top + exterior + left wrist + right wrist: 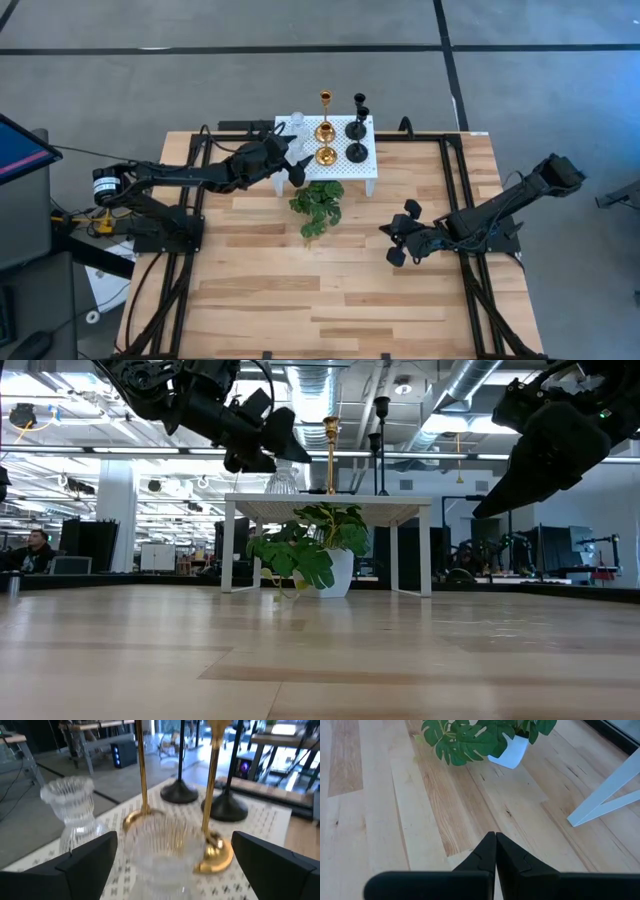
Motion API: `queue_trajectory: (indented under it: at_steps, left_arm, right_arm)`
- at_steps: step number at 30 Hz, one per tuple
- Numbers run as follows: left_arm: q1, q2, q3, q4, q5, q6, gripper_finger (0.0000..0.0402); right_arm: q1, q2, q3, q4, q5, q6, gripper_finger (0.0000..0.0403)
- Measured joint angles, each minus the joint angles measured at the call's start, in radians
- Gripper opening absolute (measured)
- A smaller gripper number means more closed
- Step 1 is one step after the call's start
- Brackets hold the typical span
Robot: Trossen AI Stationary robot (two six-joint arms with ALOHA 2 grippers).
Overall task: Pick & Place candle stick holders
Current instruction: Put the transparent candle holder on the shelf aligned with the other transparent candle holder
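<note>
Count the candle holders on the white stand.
6. Two glass ones on the left-arm side, two gold in the middle, two black on the right-arm side.

Left gripper (pixel 296 160) raised, fingers spread wide, right gripper (pixel 392 240) closed, low

In the left wrist view the tops of the two gold holders (pixel 141 775) and the two black holders (pixel 179 790) are cut off by the picture's edge; only stems & bases are seen. The near glass holder (pixel 159 845) is blurred there, its rim barely made out. In the high view it shows between the left gripper's fingers. The plant (pixel 470 737) is cropped in the right wrist view. The person (pixel 36 547) in the low view is too small to be described.
</note>
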Motion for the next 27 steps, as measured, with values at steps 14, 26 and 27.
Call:
queue_trajectory:
  at_steps: [14,26,27]
  left_arm:
    - [-0.049,-0.121,0.000,0.063,0.184,0.074,0.0392]
    - [-0.165,-0.238,0.000,-0.036,0.101,0.102,0.0392]
    - [-0.182,-0.229,0.000,-0.040,0.119,0.092,0.0392]
  right_arm:
    - [0.000,0.000,0.000,0.000,0.000,0.000,0.0000]
    - [0.000,0.000,0.000,0.000,0.000,0.000,0.0000]
    - [0.000,0.000,0.000,0.000,0.000,0.000,0.0000]
